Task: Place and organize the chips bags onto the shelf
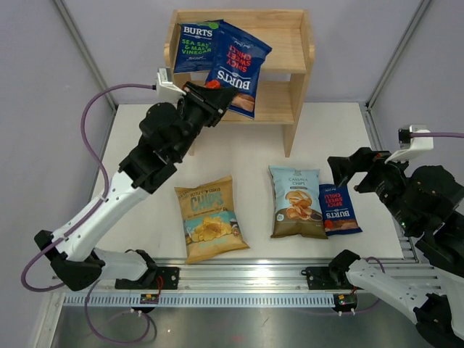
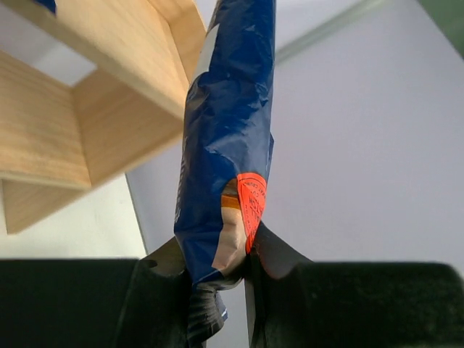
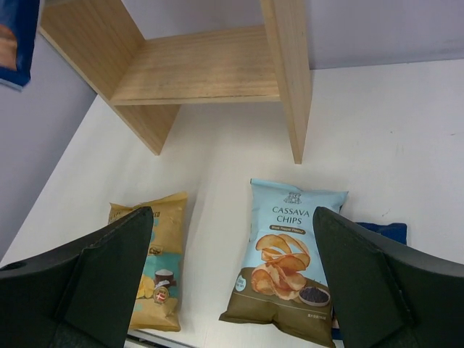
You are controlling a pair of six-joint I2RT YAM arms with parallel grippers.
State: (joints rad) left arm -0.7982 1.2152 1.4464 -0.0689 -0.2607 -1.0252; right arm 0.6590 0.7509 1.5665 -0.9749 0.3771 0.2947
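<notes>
Left end effector (image 2: 217, 250) pinches the bottom edge of a dark-blue Burts bag (image 2: 228, 123).
The right wrist and top external views show the right end effector (image 3: 233, 217) spread wide.

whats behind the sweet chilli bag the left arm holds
The Burts sea salt bag on the shelf's top tier; the sweet chilli bag covers its right edge and part of the lower tier.

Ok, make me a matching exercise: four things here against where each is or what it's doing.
1. sea salt Burts bag
2. Cassava Chips bag
3. tan Chips bag
4. left hand

A. flat on the table, touching a small Burts bag
B. shut on a sweet chilli Burts bag
C. on the shelf's top tier
D. flat on the table, touching no other bag

Pairs: 1-C, 2-A, 3-D, 4-B
</notes>
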